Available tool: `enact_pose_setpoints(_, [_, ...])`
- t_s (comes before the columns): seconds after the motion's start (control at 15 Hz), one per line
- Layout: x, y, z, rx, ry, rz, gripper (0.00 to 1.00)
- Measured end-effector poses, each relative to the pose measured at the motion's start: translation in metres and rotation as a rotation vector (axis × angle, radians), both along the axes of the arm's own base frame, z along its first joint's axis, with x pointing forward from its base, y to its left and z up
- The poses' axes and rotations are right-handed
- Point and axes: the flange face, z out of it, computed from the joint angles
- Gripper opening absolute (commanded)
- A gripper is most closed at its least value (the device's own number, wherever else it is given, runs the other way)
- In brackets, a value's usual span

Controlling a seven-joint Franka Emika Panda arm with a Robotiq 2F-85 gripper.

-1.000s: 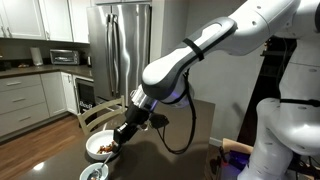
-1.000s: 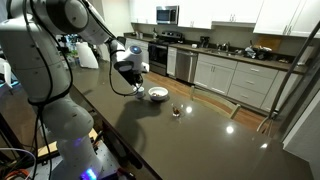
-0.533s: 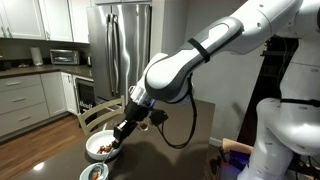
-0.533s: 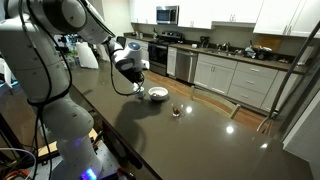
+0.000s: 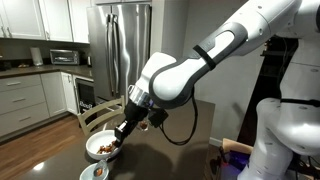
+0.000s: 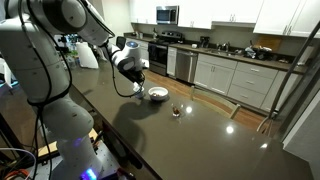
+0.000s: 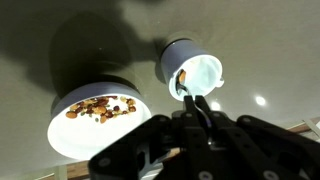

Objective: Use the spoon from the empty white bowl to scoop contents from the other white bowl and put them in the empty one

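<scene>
end effector [image 7: 197, 118] clamped shut on spoon [image 7: 190, 95] handle, spoon tip reaching into the smaller white bowl [image 7: 210, 68], wider bowl [image 7: 78, 136] holding brown chunks [image 7: 98, 107] just beside it on dark surface [image 7: 270, 50].

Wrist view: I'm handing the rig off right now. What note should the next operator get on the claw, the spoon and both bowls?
Claw: shut on the spoon, whose tip reaches into the smaller white bowl.
Wider white bowl: beside it, not touching, holding the heap of brown pieces.
Done: spoon picked up and brought to the smaller bowl. A few brown bits show at its tip, but I cannot tell whether they are on the spoon or already dropped.
Left: tip the spoon out, check the pieces landed, and probably scoop again.
</scene>
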Motion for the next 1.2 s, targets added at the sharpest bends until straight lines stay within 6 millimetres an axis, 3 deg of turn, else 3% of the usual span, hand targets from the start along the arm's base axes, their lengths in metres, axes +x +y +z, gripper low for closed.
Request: enact_pose_setpoints(1.2, [-0.002, 0.014, 0.014, -0.045, -0.070, 0.056, 0.02])
